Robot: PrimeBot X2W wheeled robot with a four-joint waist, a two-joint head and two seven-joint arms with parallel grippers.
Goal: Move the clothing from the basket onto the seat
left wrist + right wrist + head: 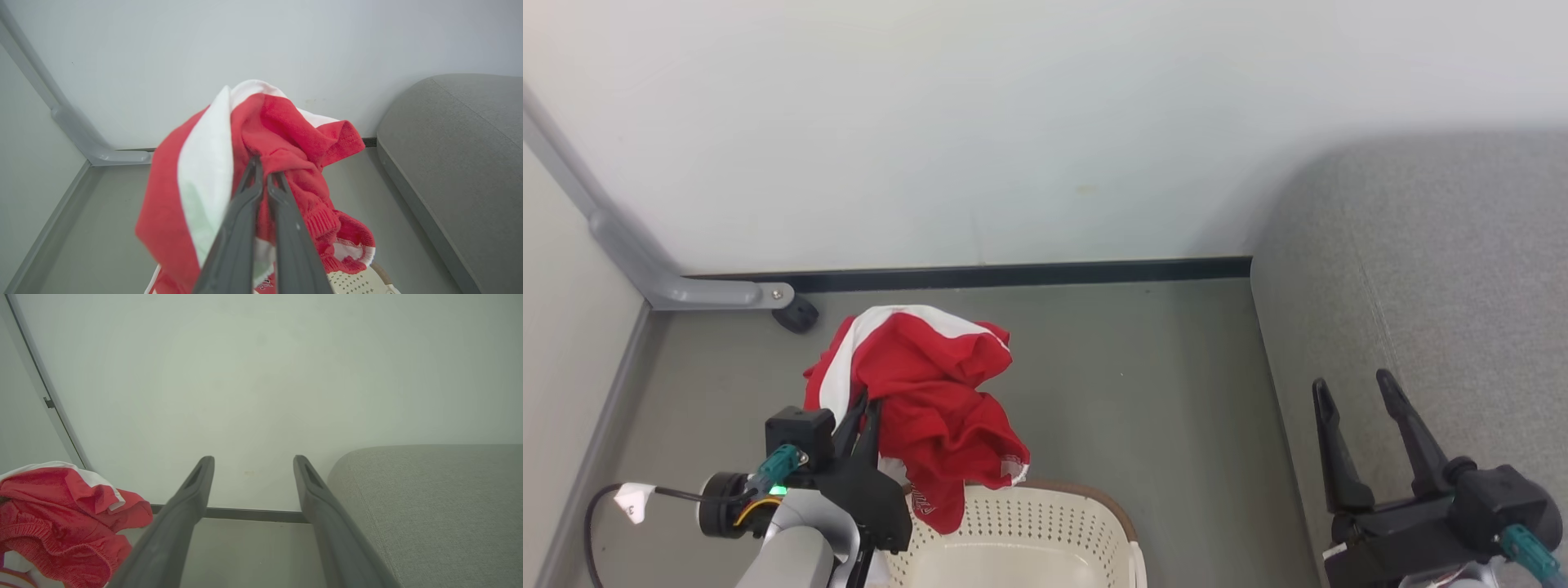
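Red clothing with a white panel (931, 392) hangs bunched in the air above the cream basket (1045, 531), its lower hem drooping over the basket's far rim. My left gripper (864, 404) is shut on the clothing; in the left wrist view the two fingers pinch the red fabric (286, 134) at the left gripper's tips (265, 167). My right gripper (1352, 388) stands open and empty over the edge of the grey seat (1445, 269). In the right wrist view the right gripper (253, 463) points at the wall, the seat (441, 498) to its right and the clothing (69, 514) at lower left.
A white wall with a dark baseboard (1013, 273) closes the far side. A grey metal frame leg with a black caster (796, 314) stands at the left corner. Bare grey floor (1143, 384) lies between basket and seat.
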